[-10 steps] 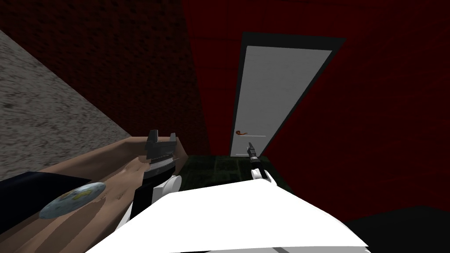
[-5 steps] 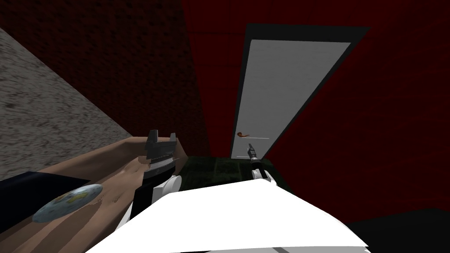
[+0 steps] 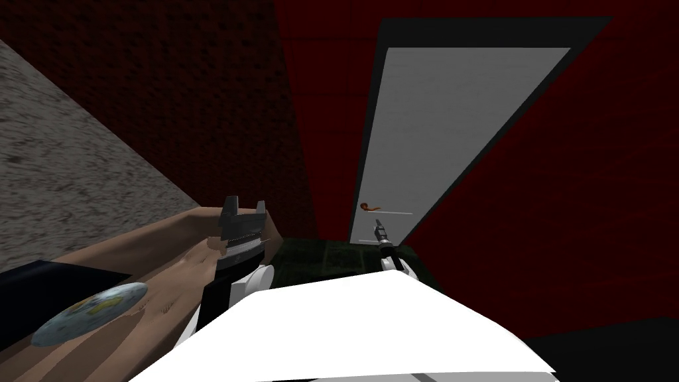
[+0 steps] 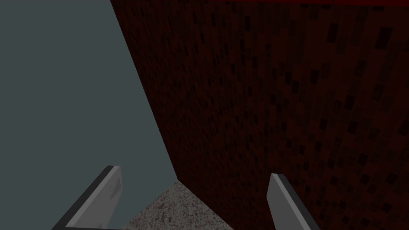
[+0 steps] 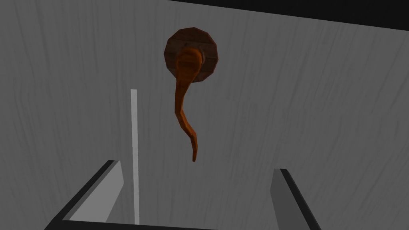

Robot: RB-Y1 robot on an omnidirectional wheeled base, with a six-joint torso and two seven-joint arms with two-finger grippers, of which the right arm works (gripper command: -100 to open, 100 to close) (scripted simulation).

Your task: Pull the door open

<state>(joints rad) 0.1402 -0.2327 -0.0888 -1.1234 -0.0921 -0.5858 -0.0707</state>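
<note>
A light grey door (image 3: 451, 132) in a black frame stands ahead in a red wall. Its curved orange-brown lever handle (image 3: 369, 207) sits low near the door's left edge. My right gripper (image 3: 379, 229) hovers just short of the handle. In the right wrist view the lever (image 5: 184, 108) hangs from a round brown rosette (image 5: 205, 50), and its tip ends between my open right gripper (image 5: 196, 165) without touching either finger. My left gripper (image 3: 243, 209) is held up at the left, open (image 4: 194, 171) and empty.
A dark brick wall (image 3: 185, 99) and a speckled grey wall (image 3: 60, 152) close in on the left. A tan surface (image 3: 132, 265) with a bluish disc (image 3: 89, 312) lies at the lower left. Dark green floor (image 3: 325, 252) leads to the door. A black area (image 3: 597, 351) shows at the lower right.
I have moved nearer to the door: it looms larger and wider, and the handle sits a little closer to my right gripper. Both grippers keep their pose.
</note>
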